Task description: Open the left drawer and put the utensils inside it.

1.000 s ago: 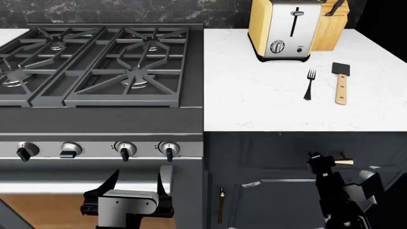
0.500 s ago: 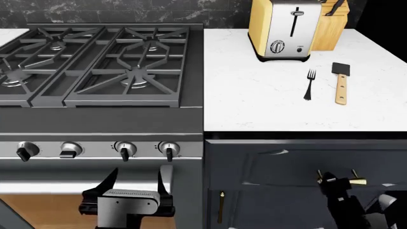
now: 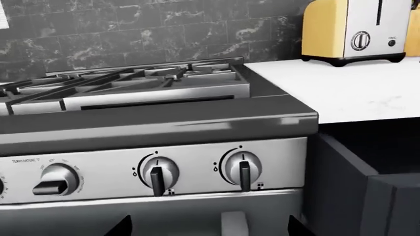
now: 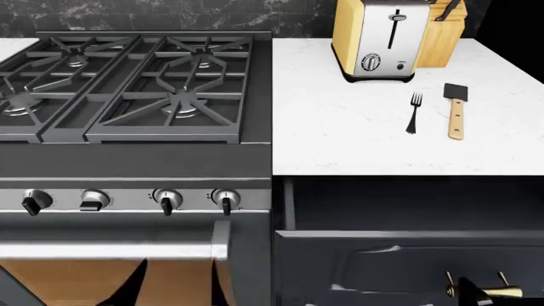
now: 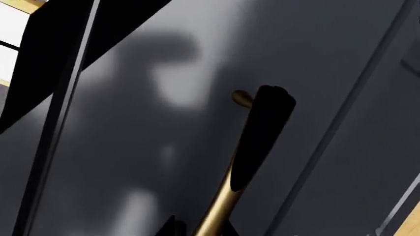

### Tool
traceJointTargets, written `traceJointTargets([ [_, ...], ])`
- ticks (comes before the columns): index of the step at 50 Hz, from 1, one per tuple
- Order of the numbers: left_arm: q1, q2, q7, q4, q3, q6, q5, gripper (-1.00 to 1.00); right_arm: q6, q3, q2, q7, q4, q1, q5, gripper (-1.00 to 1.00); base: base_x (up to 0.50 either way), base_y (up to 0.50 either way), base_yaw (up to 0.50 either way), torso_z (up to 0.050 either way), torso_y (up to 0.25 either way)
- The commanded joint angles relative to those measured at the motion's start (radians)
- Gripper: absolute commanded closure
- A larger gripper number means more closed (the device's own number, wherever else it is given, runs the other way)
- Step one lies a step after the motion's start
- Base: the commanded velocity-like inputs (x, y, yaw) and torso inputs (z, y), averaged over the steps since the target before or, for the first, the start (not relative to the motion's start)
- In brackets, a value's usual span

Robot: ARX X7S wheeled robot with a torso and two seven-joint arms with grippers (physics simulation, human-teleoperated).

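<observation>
Even, diffuse light; renders sharp throughout, no blur or edge distortion. White counter [image 4: 357,140] bright, near overexposed. Soft specular streaks on stove front [image 3: 164,169] and on left drawer [image 4: 399,255] panel. Drawer interior dim. Right wrist view dark: blurred grey shadow falls across drawer front; brass handle [image 5: 223,206] glints.

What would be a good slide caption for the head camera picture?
Drawer pulled partly open by its brass handle under the right gripper, while fork and spatula wait on the white counter.
</observation>
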Motion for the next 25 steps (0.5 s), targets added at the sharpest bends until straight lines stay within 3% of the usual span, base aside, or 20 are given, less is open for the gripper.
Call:
traceJointTargets([
  [1,0.157,-0.014,-0.049,0.118,0.015,0.061,0.059,-1.00,0.133,0.169,0.072,0.000,-0.314,-0.107,0.083,1.00,-0.01,0.00,-0.01,0.000,0.000],
  [20,0.144,-0.036,-0.062,0.088,-0.040,0.098,-0.008,-1.00,0.279,0.345,0.134,-0.036,-0.432,-0.243,0.175,1.00,0.00,0.00,-0.01,0.001,0.002],
  [25,0.162,-0.044,-0.070,0.079,-0.047,0.132,-0.014,-1.00,0.271,0.337,0.126,-0.032,-0.446,-0.245,0.182,1.00,0.00,0.00,-0.01,0.000,0.002],
])
